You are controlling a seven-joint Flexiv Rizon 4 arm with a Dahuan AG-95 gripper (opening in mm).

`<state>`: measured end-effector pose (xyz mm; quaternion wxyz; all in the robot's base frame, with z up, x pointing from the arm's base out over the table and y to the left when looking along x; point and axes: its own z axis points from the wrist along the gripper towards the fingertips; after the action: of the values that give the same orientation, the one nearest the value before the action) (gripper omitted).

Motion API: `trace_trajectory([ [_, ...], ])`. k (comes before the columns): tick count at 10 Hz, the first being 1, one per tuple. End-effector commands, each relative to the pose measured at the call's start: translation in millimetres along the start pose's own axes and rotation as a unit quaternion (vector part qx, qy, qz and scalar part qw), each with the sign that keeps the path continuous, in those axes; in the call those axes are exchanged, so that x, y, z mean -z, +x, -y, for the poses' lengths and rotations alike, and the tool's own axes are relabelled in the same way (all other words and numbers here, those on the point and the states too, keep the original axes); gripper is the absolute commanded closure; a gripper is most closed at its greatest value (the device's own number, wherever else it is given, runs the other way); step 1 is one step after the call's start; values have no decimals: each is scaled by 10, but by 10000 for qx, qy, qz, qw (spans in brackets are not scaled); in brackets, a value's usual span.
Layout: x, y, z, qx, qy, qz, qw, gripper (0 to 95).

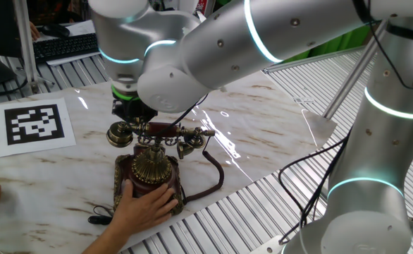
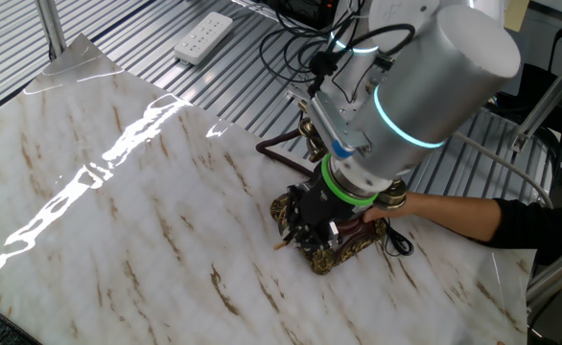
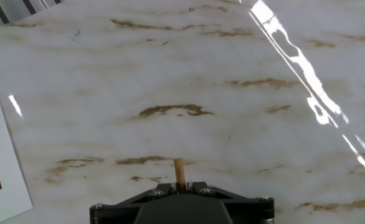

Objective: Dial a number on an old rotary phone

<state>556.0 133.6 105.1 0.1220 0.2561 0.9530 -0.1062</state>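
The white marble-patterned tabletop with tan veins [image 1: 277, 134] fills most of each view, glare streaking across it. Over it bends the large silver-grey robot arm with glowing cyan rings [image 1: 263, 42], sweeping down from the upper right of one fixed view to the centre. In the middle of that view, toward the lower edge, stands the old rotary phone [image 1: 150, 173] — a dark red-brown wooden body with brass filigree trim, a fluted brass dome and a brass-ended handset lying across the cradle above it, a dark cord looping off to the right. In the other fixed view the phone sits right of centre, largely hidden beneath the arm's wrist. A person's bare hand [image 1: 146, 208] rests on the phone's base from the lower edge. A white card printed with a black square marker [image 1: 27, 125] lies at the left. The black two-finger gripper [image 3: 180, 185] is closed on a thin light wooden stick [image 3: 179, 171], which pokes out from between the fingers in the hand view, over bare marble.
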Motion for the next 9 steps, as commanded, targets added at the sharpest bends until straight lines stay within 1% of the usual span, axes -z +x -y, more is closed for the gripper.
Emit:
trace_trajectory([
  [1,-23,24,-52,-30,3,-8,10000,950],
  [3,-50,18,-57,-27,62,51,10000,950],
  [5,-53,18,-59,-116,33,53,9999,950],
  [6,-53,18,-59,-115,44,63,9999,950],
  [7,-52,19,-59,-122,56,56,9999,950],
  [8,-50,19,-58,-144,33,18,9999,950],
  [9,-51,19,-58,-140,45,26,9999,950],
])
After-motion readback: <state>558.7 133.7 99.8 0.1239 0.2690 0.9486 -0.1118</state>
